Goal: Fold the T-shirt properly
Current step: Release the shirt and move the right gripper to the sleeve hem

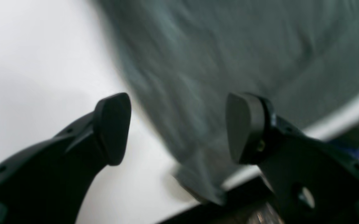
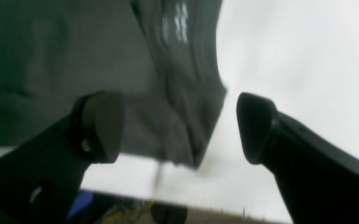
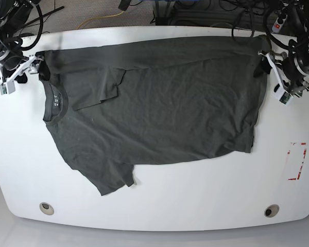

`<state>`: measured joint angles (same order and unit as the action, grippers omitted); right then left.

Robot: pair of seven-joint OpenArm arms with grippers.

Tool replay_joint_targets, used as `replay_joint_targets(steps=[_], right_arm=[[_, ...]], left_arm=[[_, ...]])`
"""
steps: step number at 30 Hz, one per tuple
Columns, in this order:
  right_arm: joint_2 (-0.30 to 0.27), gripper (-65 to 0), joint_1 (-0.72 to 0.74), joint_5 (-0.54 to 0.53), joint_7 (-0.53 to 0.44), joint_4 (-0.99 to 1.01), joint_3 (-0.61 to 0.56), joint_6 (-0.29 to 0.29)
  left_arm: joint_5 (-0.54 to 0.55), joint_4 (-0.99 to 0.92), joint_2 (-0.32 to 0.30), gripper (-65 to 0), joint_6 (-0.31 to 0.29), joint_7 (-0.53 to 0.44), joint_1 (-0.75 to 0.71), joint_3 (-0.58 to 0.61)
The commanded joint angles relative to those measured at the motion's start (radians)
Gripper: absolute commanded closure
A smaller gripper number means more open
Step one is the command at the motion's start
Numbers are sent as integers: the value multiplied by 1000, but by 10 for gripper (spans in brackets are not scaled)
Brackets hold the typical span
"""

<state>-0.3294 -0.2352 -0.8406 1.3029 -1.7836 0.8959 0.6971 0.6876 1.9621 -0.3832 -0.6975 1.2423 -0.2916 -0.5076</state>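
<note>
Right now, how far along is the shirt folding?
Done: the far edge of the T-shirt is folded toward the middle, one sleeve tucked in. In hand: nothing; the left pincer and right pincer are open at the far corners. Left: the near sleeve, near edge and crosswise folds.

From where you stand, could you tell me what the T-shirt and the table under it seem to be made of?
The T-shirt looks like soft knit fabric, probably cotton, matte: it wrinkles and lies limp, with a ribbed collar. The table looks like a hard, smooth white board, perhaps laminate or painted wood, with a faint sheen. The frames do not settle which.
</note>
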Motion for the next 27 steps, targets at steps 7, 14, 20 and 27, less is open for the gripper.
replay_joint_targets(steps=[7, 14, 20, 27], right_arm=[[-26, -539, 199, 94, -19, 106, -65, 1], [-24, -539, 403, 257, -52, 278, -171, 1], [-49, -539, 564, 387, -159, 492, -261, 1], [-107, -539, 735, 531, -425, 864, -367, 1]], left_arm=[[-61, -16, 49, -440, -1, 21, 107, -136], [-200, -14, 106, -440, -1, 21, 185, -187], [-320, -14, 126, -440, -1, 20, 223, -220], [-374, -14, 128, -440, -1, 15, 220, -220]])
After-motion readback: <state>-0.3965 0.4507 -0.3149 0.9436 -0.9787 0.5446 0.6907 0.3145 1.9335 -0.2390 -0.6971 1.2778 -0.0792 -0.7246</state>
